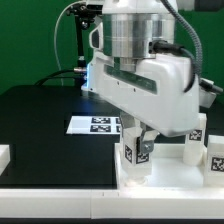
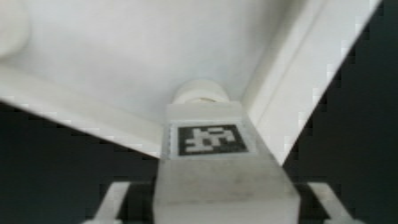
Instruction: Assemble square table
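My gripper [image 1: 138,140] reaches down at the front middle of the exterior view. Its jaws are shut on a chunky white table leg [image 1: 139,153] with a black-and-white tag. The leg stands upright over the near left corner of the white square table top [image 1: 172,176]. In the wrist view the leg [image 2: 210,170] fills the space between the two fingers [image 2: 121,200], with my gripper [image 2: 217,205] around it. The leg's rounded tip points into a corner of the table top [image 2: 98,85] beside the raised rim [image 2: 317,70]. Whether the tip touches the top I cannot tell.
Two more tagged white legs [image 1: 196,141] [image 1: 216,154] stand at the exterior view's right, by the top. The marker board [image 1: 92,125] lies on the black table behind my gripper. A white part [image 1: 3,155] sits at the left edge. A green wall is behind.
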You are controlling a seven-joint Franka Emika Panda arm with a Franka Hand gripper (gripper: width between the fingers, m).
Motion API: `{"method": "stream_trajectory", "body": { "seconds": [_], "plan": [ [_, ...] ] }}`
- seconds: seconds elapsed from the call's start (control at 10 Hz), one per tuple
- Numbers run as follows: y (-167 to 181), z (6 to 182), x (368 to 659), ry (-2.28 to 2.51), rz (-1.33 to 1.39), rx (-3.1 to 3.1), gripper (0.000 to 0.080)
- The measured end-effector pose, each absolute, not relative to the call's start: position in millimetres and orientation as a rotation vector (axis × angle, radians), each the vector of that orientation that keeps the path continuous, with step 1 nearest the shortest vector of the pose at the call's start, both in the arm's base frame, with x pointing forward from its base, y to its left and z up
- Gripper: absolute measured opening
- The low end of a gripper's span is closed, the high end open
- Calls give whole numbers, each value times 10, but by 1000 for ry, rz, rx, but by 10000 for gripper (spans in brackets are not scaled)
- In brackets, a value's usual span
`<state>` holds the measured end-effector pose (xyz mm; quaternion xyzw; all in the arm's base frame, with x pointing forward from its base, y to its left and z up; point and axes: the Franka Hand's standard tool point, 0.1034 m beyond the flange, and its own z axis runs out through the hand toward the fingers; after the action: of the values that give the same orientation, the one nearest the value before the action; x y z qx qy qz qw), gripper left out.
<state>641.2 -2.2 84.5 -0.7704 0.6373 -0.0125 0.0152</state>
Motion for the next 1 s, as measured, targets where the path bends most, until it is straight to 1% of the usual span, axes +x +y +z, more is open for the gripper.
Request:
{"method": "stream_trajectory", "body": {
  "seconds": [0.1,0.3,0.4,0.5,0.6,0.7,0.8,1.0],
  "plan": [
    [-17,848,6400,2108,-62,-2293,289],
    [-23,849,6393,2171,-51,-2219,289],
    [-18,844,6391,2152,-50,-2238,344],
    [-19,844,6391,2094,-52,-2294,509],
    [-14,848,6378,1895,-47,-2487,509],
    [23,853,6377,1657,-42,-2668,622],
    [68,837,6363,1419,-36,-2806,641],
    [58,836,6366,1205,-38,-2905,647]
  ]
}}
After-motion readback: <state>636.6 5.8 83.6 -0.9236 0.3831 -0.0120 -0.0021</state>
